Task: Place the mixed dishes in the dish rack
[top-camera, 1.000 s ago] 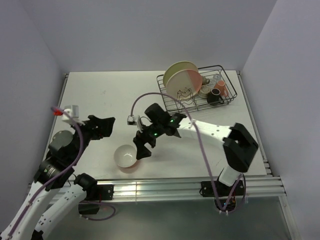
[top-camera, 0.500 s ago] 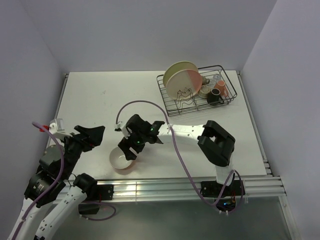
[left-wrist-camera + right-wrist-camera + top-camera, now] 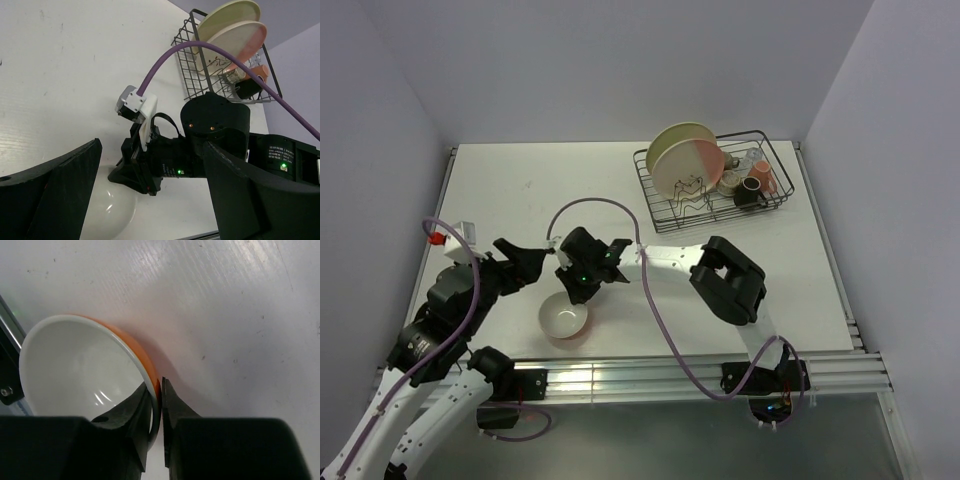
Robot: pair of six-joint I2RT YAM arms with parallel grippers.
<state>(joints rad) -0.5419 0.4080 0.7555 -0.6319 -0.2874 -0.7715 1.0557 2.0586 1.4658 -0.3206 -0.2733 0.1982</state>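
Observation:
A white bowl (image 3: 563,320) with an orange-pink outside stands near the table's front edge, also visible as the bowl (image 3: 75,365) in the right wrist view and the bowl (image 3: 107,215) in the left wrist view. My right gripper (image 3: 572,292) (image 3: 159,385) is shut on its rim, one finger inside and one outside. My left gripper (image 3: 525,265) (image 3: 150,150) stands open just left of the bowl, holding nothing. The black wire dish rack (image 3: 783,170) (image 3: 192,75) at the back right holds a cream plate (image 3: 675,140), a cream-and-pink plate (image 3: 695,170), a pink mug (image 3: 760,175) and small cups (image 3: 745,195).
The right arm (image 3: 670,258) stretches across the table's middle towards the bowl, its purple cable (image 3: 610,205) looping above. Walls close in the table at the back and both sides. The metal rail (image 3: 670,370) runs along the near edge.
My right gripper has swung left and down to the bowl and shut on its rim. The bowl has slid slightly left. The left arm shifted but stays open.

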